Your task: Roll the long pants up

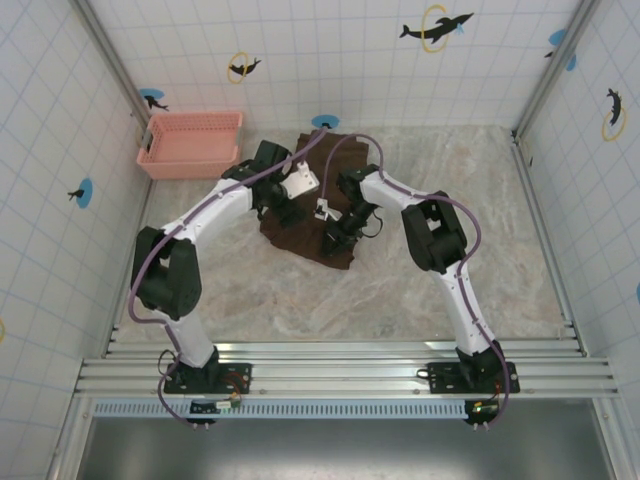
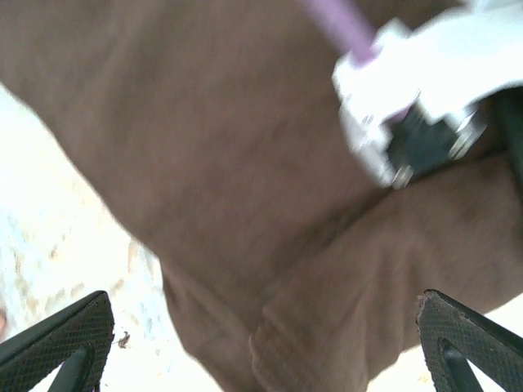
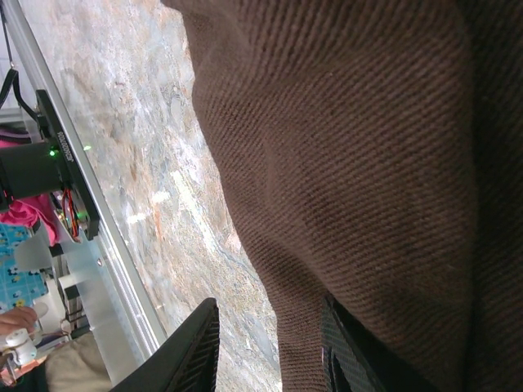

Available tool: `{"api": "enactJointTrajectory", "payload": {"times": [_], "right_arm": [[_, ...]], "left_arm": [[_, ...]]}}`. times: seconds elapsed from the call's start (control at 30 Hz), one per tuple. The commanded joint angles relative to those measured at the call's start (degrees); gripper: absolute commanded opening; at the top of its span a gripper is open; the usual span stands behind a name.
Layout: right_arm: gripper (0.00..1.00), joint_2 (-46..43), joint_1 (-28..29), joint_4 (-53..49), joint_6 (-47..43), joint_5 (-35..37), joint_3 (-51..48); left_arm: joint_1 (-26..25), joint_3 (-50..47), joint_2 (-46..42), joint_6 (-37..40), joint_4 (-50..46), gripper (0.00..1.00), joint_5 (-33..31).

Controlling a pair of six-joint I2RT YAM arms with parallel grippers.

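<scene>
Top view first: the pants lie mostly flat, stretched out from the counter's far edge to its middle, with a pink basket off at the far left corner. Your right hand is down at the pants, your left hand still up above them.

Left wrist: the left hand has its fingers spread wide with nothing gripped, hanging well above a fold of the pants.

Right wrist: the right hand is half closed right at the edge of the pants. Honestly can't tell if it's actually pinching the cloth.

My read is you're mid-roll, between grips. Next I'd drop the left hand onto that fold, close it, then turn both sides over together so the roll comes out even.
</scene>
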Motion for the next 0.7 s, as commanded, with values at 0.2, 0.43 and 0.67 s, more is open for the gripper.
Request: {"api": "enactJointTrajectory", "payload": {"times": [0.2, 0.43, 0.67], "right_arm": [[0.38, 2.9, -0.3, 0.3, 2.7, 2.0, 4.0], [0.38, 3.0, -0.4, 0.2, 3.8, 1.3, 5.8], [0.39, 0.4, -0.6, -1.2, 2.1, 3.5, 3.9]], "left_arm": [[0.0, -5.8, 5.2, -3.3, 3.3, 0.98, -1.1], [0.4, -5.3, 10.8, -4.5, 5.2, 0.97, -11.8], [2.4, 3.5, 19.5, -7.6, -0.3, 0.97, -15.9]]}}
